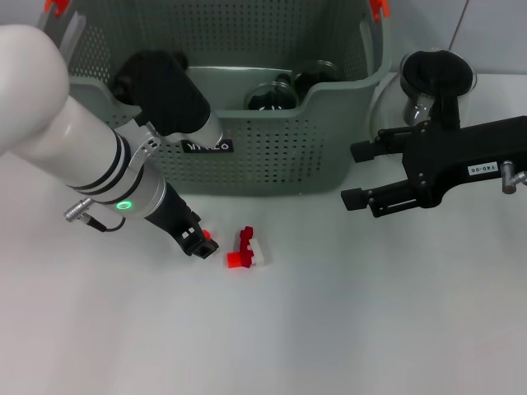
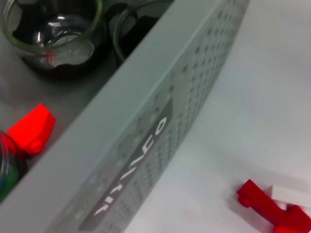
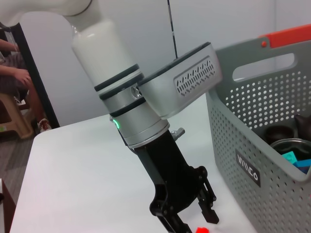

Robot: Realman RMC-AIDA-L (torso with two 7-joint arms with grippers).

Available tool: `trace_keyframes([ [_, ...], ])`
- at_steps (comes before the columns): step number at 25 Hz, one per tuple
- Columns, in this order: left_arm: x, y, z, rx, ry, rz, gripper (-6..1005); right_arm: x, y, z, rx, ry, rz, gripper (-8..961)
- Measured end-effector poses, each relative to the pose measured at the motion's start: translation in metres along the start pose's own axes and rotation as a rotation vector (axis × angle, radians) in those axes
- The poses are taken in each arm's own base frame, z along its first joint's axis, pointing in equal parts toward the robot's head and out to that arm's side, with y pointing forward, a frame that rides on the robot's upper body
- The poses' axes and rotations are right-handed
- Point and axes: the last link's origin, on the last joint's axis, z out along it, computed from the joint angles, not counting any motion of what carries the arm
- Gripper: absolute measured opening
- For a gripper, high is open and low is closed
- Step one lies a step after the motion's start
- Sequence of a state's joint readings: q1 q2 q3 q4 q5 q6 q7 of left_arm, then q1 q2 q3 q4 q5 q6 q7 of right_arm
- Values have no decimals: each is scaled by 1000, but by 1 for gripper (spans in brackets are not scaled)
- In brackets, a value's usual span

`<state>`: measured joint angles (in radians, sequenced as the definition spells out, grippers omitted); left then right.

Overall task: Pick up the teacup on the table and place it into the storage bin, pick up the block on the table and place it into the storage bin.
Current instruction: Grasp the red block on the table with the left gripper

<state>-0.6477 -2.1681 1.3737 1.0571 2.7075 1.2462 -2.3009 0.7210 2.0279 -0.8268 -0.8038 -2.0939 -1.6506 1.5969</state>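
Observation:
The block [image 1: 247, 251], red pieces joined to a white one, lies on the white table in front of the storage bin [image 1: 272, 156]; it also shows in the left wrist view [image 2: 274, 211]. My left gripper [image 1: 198, 243] is low over the table just left of the block, open, with a small red piece between its fingers [image 3: 210, 206]. A glass teacup [image 1: 435, 78] with a black top stands on the table right of the bin. My right gripper [image 1: 358, 174] hovers open in front of the teacup, beside the bin's right front corner.
Inside the grey-green bin [image 2: 160, 92] are glass cups [image 1: 268, 95] with dark insides, a red block [image 2: 31, 128] and small blue pieces [image 3: 294, 159]. Orange-red clips [image 1: 377, 8] sit on its rim. A seated person [image 3: 17, 77] is beyond the table's left edge in the right wrist view.

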Motion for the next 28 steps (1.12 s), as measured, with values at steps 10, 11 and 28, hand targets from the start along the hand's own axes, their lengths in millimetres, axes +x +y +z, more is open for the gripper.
trace_keyframes([
  [10, 1, 0, 3, 13, -10, 2, 515, 0, 0, 0, 2, 0, -1, 878],
  [11, 1, 1, 3, 12, -12, 5, 510, 0, 0, 0, 2, 0, -1, 878],
  [28, 3, 3, 4, -2, -35, -13, 405, 1, 0, 0, 4, 0, 0, 876],
])
